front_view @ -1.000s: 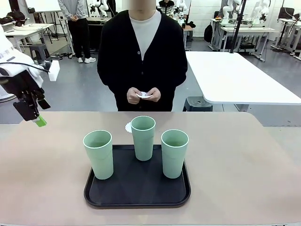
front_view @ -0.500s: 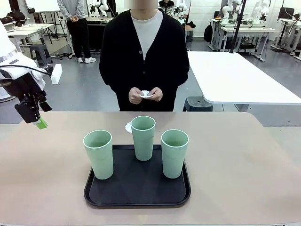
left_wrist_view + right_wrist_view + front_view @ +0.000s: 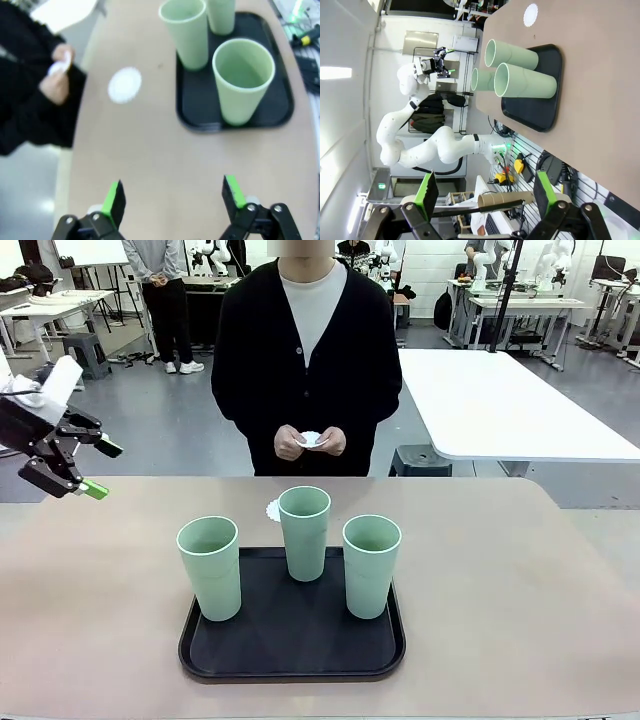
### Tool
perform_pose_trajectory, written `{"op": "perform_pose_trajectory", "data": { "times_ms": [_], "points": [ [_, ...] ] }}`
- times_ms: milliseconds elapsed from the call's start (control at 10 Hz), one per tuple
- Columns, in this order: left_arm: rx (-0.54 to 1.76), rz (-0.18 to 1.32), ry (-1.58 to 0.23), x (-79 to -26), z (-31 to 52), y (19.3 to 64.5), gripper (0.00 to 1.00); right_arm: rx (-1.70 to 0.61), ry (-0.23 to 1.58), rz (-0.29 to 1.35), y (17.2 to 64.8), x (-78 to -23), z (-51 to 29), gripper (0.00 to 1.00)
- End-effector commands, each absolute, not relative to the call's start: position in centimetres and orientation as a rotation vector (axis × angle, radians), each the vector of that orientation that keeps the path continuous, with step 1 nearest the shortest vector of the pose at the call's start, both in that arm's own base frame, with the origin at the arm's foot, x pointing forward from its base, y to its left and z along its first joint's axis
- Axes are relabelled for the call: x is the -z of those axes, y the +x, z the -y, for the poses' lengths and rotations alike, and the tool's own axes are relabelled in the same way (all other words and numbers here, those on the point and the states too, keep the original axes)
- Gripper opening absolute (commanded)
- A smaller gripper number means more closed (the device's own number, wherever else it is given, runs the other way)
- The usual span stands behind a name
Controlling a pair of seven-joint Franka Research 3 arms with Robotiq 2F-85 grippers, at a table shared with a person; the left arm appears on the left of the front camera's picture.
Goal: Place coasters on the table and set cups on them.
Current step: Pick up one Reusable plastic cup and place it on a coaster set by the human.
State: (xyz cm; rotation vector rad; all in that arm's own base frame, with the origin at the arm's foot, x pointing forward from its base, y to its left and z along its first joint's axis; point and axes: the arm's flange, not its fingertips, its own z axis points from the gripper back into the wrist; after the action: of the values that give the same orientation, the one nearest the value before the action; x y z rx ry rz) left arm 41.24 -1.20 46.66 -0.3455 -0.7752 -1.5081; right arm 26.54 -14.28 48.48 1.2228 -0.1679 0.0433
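Three pale green cups [image 3: 210, 567] [image 3: 304, 532] [image 3: 371, 565] stand upright on the black tray [image 3: 290, 645]. One white lacy coaster [image 3: 272, 510] lies on the beige table [image 3: 520, 580] just behind the tray, partly hidden by the middle cup. The person's hands [image 3: 310, 442] hold more white coasters at waist height. My left gripper [image 3: 98, 469] hovers open above the table's far left corner. In its wrist view the left gripper [image 3: 173, 197] holds nothing, with the coaster [image 3: 124, 85] and cups [image 3: 243, 80] ahead. My right gripper [image 3: 486, 192] is open off the table; the cups [image 3: 527, 85] lie far off.
The person stands at the table's far edge, centre. A white table [image 3: 500, 400] stands behind at the right. Bare tabletop lies on both sides of the tray and in front of the coaster [image 3: 531, 15].
My left gripper has turned, its fingers now pointing right across the table's corner instead of down. Cups, tray and coaster have not moved.
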Motion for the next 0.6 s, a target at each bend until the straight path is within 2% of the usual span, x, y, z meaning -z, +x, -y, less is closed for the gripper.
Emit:
{"op": "perform_pose_trajectory", "data": {
  "times_ms": [0, 200, 500],
  "points": [
    [1.509, 0.789, -0.621, -43.5, 0.6, 43.7, 1.00, -0.048, 1.227, 0.170, 26.5, -48.5, 14.3, 1.00],
    [1.486, 0.740, -0.787, -41.5, -0.1, 44.4, 1.00, -0.048, 1.227, 0.170, 26.5, -48.5, 14.3, 1.00],
    [1.533, 0.737, -0.817, -37.8, 0.4, 44.5, 1.00, -0.048, 1.227, 0.170, 26.5, -48.5, 14.3, 1.00]
  ]
}}
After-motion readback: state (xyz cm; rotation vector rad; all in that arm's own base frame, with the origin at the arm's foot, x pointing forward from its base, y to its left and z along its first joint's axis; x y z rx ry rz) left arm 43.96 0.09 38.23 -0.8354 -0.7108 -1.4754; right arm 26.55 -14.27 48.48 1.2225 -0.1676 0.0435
